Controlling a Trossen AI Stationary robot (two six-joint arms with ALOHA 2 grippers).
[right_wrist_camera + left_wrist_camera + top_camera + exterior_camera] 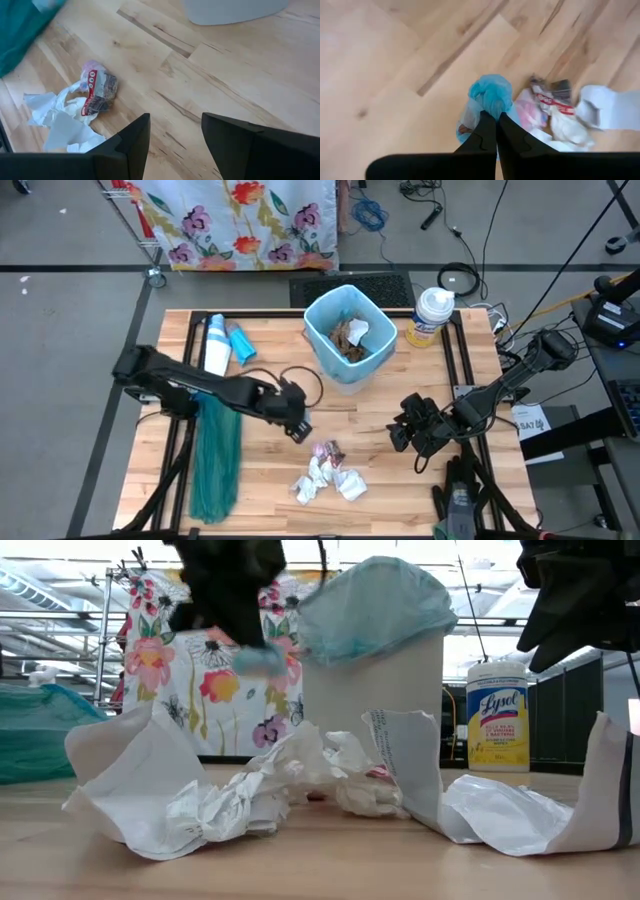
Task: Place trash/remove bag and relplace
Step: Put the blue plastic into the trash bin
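Note:
A small white bin [348,370] stands at the table's far middle, lined with the pale blue bag [322,320], whose edge is folded over the rim [375,605]. Brown and white trash [350,337] lies inside it. More trash [328,473], white paper and a pink and red wrapper [97,90], lies on the table near the front. My left gripper [298,428] hangs above the table left of that pile, shut on a crumpled blue scrap [491,92]. My right gripper [412,445] hovers open to the pile's right, with only bare table between its fingers [175,130]. My left gripper pinches the crumpled blue scrap at its near side [492,109] between its two fingertips. The fingers slant down from the table's left. The scrap bulges out past the tips and is lifted clear of the table [262,660].
A dark teal bag [215,455] lies along the table's left side under the left arm. A white bottle [215,345] and a blue item [242,343] lie at the far left. A Lysol wipes tub [432,315] stands right of the bin.

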